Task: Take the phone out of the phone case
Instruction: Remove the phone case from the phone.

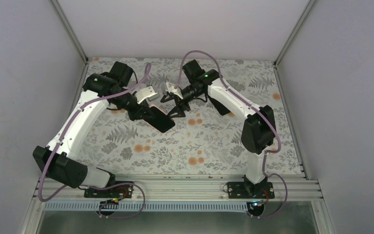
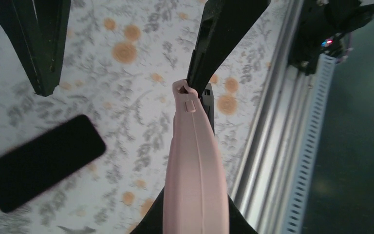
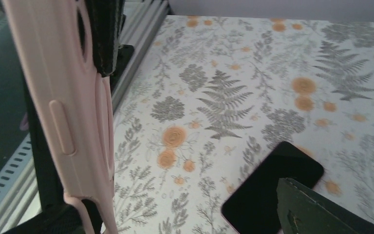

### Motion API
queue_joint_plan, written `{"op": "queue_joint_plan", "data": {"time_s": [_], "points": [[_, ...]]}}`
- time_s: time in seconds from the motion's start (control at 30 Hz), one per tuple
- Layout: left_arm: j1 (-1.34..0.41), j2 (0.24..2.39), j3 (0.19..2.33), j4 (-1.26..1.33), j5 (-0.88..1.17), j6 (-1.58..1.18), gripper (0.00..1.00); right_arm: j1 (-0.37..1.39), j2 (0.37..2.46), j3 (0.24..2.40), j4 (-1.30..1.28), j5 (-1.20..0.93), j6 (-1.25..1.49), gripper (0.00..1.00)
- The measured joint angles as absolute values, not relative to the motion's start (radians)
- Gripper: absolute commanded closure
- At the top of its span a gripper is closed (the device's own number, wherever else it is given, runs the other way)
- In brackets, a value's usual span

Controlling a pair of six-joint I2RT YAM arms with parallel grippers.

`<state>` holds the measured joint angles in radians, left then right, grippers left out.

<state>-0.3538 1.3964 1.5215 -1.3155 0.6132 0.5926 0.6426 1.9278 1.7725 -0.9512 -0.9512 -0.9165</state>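
The core of the task is not done: the phone [image 2: 41, 163] is still in the phone case [image 2: 192, 161], and another phone appears to rest face-dark on the flowered table [image 3: 233, 73], below the phone case and off to one side, well apart from it. Its outline is soft in both wrist views, so whether it is fully at rest cannot be told. The pink phone case is up in the air, seen edge-on and with the phone still in it. The left gripper [image 2: 193, 219] is clamped on one end of it, a dark finger on each side of the thin shell. The right gripper [image 1: 173, 107] faces the phone case from the opposite end with its jaws spread wide and nothing between them. One of its fingers [image 2: 219, 39] touches the free end of the phone case, and the other hangs over the table on the other phone's side of the case. What seems left is getting the phone out of the case. By this reading the right arm should close its gripper on the free end of the phone case, to work the phone out. The main risk is the shell or a finger knocking the other phone.
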Motion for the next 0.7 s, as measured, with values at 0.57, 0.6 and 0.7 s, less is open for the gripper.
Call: {"op": "queue_joint_plan", "data": {"time_s": [0.57, 0.6, 0.7], "points": [[-0.309, 1.376, 1.541, -1.432, 0.712, 0.556, 0.98, 0.671, 1.927, 1.706, -1.030, -1.151, -1.016, 0.58], [-0.308, 1.373, 1.541, -1.432, 0.712, 0.561, 0.98, 0.673, 1.925, 1.705, -1.039, -1.152, -1.013, 0.64], [-0.302, 1.373, 1.541, -1.430, 0.717, 0.570, 0.98, 0.679, 1.918, 1.705, -1.061, -1.151, -0.995, 0.86]]}}
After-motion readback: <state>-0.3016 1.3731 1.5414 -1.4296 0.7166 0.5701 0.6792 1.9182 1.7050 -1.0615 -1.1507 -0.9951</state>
